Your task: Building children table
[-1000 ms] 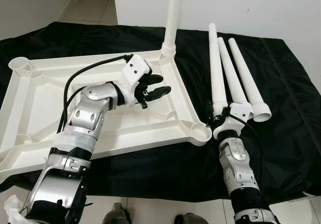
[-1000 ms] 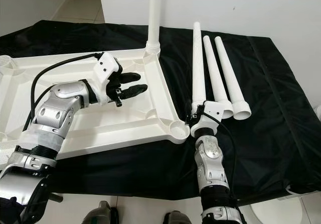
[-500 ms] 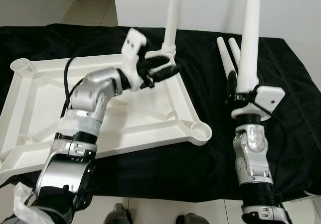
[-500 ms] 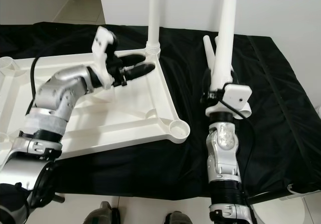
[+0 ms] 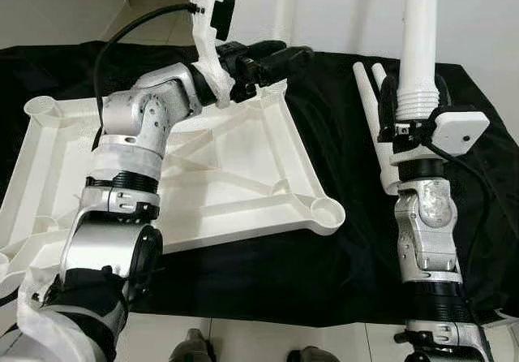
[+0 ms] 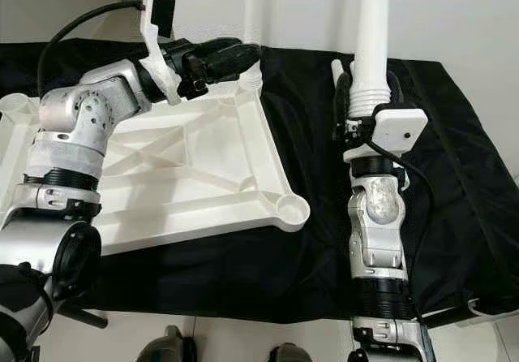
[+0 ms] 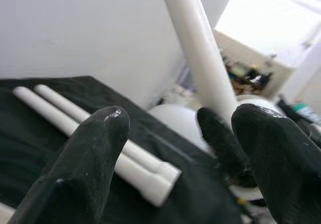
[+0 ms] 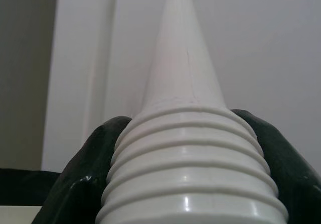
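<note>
On the black cloth (image 5: 243,265) lies the upturned tabletop (image 5: 235,175), 1 leg (image 6: 258,13) standing at its far corner. Beside that leg, the left gripper (image 5: 280,58) hovers, jaws parted. Right of the tabletop, the right gripper (image 5: 412,122) clamps an upright leg (image 5: 420,29); 2 spare legs (image 5: 369,110) lie behind.

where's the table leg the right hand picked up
The right hand holds that table leg upright at its threaded end, above the black cloth, right of the upturned tabletop and over the two legs lying there.
</note>
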Tool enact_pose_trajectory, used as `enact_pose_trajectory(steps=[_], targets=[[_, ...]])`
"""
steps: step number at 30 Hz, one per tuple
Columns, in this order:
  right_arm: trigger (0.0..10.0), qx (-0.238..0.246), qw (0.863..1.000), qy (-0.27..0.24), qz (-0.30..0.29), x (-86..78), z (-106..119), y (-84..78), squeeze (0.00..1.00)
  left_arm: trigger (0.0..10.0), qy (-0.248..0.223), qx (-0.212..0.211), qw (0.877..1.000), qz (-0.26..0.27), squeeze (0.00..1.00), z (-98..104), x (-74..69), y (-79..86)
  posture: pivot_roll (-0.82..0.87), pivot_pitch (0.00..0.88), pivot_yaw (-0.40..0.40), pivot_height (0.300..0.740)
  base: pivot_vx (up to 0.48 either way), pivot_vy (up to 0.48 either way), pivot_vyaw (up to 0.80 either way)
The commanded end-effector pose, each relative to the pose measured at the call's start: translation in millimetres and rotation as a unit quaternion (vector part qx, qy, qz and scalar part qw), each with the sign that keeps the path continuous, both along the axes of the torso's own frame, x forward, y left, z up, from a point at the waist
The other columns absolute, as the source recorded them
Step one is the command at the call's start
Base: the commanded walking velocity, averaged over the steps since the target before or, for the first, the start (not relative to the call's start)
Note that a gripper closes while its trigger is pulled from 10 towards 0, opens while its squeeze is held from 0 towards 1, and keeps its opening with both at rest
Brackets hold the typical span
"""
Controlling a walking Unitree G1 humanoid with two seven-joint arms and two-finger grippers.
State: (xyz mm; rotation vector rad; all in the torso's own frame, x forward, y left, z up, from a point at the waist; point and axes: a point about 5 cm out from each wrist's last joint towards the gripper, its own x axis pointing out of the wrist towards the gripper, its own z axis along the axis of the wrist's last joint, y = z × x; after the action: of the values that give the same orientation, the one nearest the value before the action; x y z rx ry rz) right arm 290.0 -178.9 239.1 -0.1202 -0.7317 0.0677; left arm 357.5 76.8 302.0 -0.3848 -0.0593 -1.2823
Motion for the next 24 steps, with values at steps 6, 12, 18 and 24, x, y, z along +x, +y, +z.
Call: enact_pose_trajectory(steps=[6,12,18,24], targets=[[10.0,-0.042,0.996,-0.009,0.076,-5.2,7.2,27.2,0.0,10.0,0.038,-0.037,0.996,-0.066,0.0,16.0,-2.6,-13.5,0.02,0.0,0.018,0.74,0.0,0.0,0.0],[10.0,-0.069,0.992,0.005,0.107,-7.3,2.1,37.9,0.0,10.0,0.069,-0.042,0.994,-0.073,0.0,17.2,1.0,-18.5,0.02,0.0,0.017,0.74,0.0,0.0,0.0],[10.0,-0.091,0.987,0.022,0.128,-9.6,-5.6,45.3,0.0,10.0,0.073,-0.017,0.995,-0.065,0.0,9.1,4.4,-26.6,0.01,0.0,0.02,0.74,0.0,0.0,0.0],[10.0,-0.104,0.984,0.034,0.138,-13.7,-14.1,52.5,0.0,10.0,0.079,0.009,0.996,-0.044,0.0,0.9,9.7,-30.0,0.0,0.0,0.027,0.74,0.0,0.0,0.0]])
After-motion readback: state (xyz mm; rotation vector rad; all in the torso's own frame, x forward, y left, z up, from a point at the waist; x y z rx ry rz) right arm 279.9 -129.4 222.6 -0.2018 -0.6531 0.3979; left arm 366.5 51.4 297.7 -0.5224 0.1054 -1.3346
